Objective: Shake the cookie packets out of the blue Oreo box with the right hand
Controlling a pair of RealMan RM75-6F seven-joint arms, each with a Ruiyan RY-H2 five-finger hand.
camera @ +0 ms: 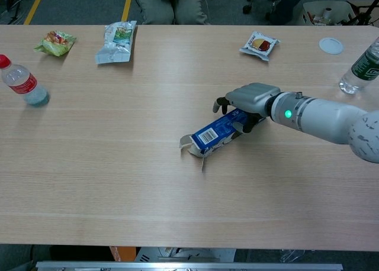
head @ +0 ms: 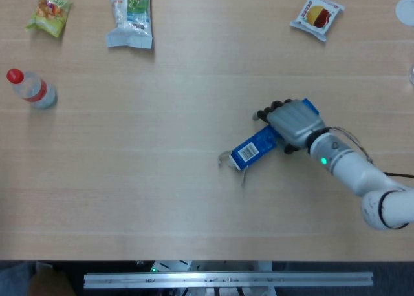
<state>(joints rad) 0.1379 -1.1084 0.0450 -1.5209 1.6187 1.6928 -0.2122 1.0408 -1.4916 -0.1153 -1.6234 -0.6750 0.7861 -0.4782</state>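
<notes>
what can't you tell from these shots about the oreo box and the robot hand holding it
- Whether packets remain inside the blue Oreo box: both views show only its open flaps, not the interior.
- The box's far end: partly covered by the right robot hand in the head view and the chest view.
- Print on the box: too small to read.
- The left robot hand: outside both views.
- The green bottle: cut off by the chest view's right edge.
</notes>
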